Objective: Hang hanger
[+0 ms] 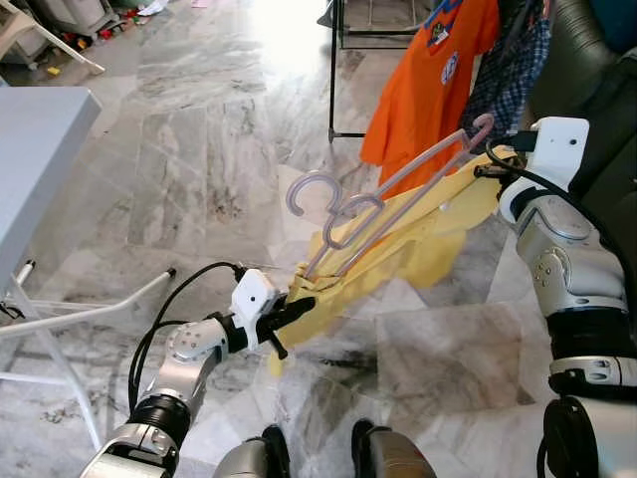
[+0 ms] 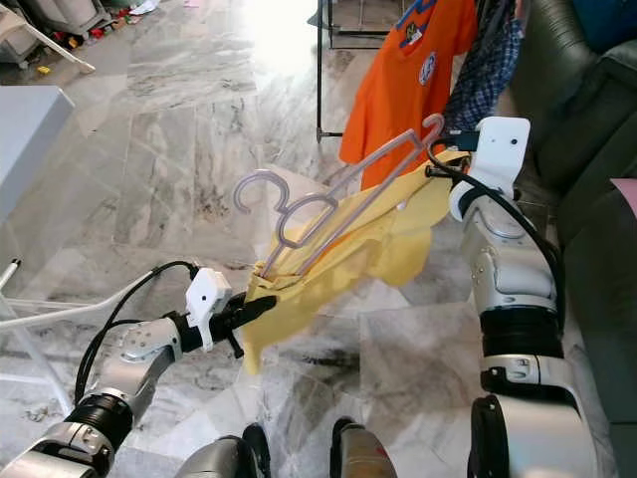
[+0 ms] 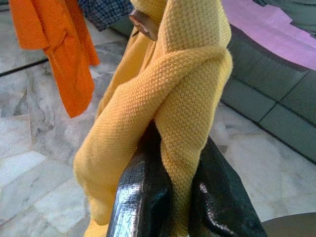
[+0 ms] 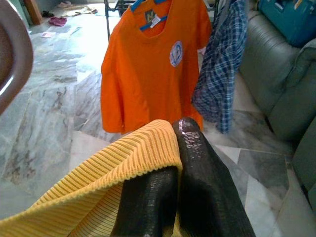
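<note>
A yellow knit garment hangs stretched in the air between my two grippers. One pale pink plastic hanger lies along its top, hook pointing up and left; its lower end is tucked into the cloth. My left gripper is low, in front of me, shut on the garment's lower end. Its black fingers pinch a fold of it. My right gripper is raised at the right, shut on the garment's upper edge.
A metal clothes rack stands ahead with an orange T-shirt and a blue plaid shirt hanging on it. A dark green sofa runs along the right. A grey folding table stands at the left on the marble floor.
</note>
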{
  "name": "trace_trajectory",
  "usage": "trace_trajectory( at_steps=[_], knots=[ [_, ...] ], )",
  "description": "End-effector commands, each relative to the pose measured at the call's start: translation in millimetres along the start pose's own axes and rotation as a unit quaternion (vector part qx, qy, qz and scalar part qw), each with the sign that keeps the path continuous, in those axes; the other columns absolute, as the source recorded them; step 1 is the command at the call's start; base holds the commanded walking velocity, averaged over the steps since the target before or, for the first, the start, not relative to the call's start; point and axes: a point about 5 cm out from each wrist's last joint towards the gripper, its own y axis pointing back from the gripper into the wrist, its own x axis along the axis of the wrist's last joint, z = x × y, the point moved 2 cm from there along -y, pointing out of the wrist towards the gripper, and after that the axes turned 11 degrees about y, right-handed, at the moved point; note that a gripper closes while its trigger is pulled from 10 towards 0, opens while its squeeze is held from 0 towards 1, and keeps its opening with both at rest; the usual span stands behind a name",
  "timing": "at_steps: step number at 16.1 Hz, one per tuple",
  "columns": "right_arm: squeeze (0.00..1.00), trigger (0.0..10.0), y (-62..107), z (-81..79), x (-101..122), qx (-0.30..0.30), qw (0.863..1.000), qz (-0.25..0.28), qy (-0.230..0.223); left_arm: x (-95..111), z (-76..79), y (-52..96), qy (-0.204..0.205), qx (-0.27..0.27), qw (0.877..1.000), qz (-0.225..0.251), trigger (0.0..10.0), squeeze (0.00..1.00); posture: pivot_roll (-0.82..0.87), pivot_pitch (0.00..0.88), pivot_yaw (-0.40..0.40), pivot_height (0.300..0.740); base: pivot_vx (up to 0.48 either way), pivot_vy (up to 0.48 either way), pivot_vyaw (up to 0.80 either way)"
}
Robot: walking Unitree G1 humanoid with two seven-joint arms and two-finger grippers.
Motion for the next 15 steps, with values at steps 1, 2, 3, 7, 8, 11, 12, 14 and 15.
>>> trace_trajectory(
  at_steps=[1,2,3,7,8,11,12,14,15],
  knots=[
    [0.0,0.0,5.5,40.8,26,-0.083,0.995,0.052,0.008,-32,-4.8,27.9,0.048,0.028,0.998,-0.04,10.0,0.0,-0.21,0.245,0.027,0.74,0.0,0.0,0.0],
    [0.0,0.0,5.1,44.4,23,-0.086,0.995,0.046,0.001,-32,-3.8,29.1,0.038,0.022,0.998,-0.041,10.0,0.0,-0.21,0.245,0.027,0.74,0.0,0.0,0.0],
    [0.0,0.0,5.0,45.4,22,-0.087,0.995,0.044,-0.003,-32,-3.8,29.8,0.032,0.021,0.998,-0.042,10.0,0.0,-0.21,0.245,0.027,0.74,0.0,0.0,0.0],
    [0.0,0.0,-0.7,61.0,29,-0.098,0.994,0.042,-0.024,-43,-0.3,43.8,-0.003,-0.001,0.997,-0.071,10.0,0.0,-0.22,0.255,0.023,0.74,0.0,0.0,0.0],
    [0.0,0.0,-3.2,60.6,40,-0.094,0.994,0.056,-0.022,-51,4.2,47.2,-0.016,-0.014,0.995,-0.096,10.0,0.0,-0.22,0.252,0.024,0.74,0.0,0.0,0.0],
    [0.0,0.0,-3.1,49.1,67,-0.089,0.991,0.096,0.032,-65,3.5,55.2,-0.009,-0.002,0.991,-0.133,10.0,0.0,-0.23,0.241,0.022,0.74,0.0,0.0,0.0],
    [0.0,0.0,-2.1,46.2,72,-0.088,0.99,0.106,0.037,-66,2.7,56.6,-0.011,0.001,0.991,-0.137,10.0,0.0,-0.23,0.241,0.022,0.74,0.0,0.0,0.0],
    [0.0,0.0,-1.0,43.9,81,-0.092,0.986,0.122,0.064,-70,1.9,60.5,-0.015,0.003,0.988,-0.155,10.0,0.0,-0.22,0.236,0.022,0.74,0.0,0.0,0.0],
    [0.0,0.0,-1.0,43.8,82,-0.092,0.986,0.123,0.064,-73,1.7,62.6,-0.015,0.005,0.987,-0.163,10.0,0.0,-0.22,0.236,0.023,0.74,0.0,0.0,0.0]
  ],
)
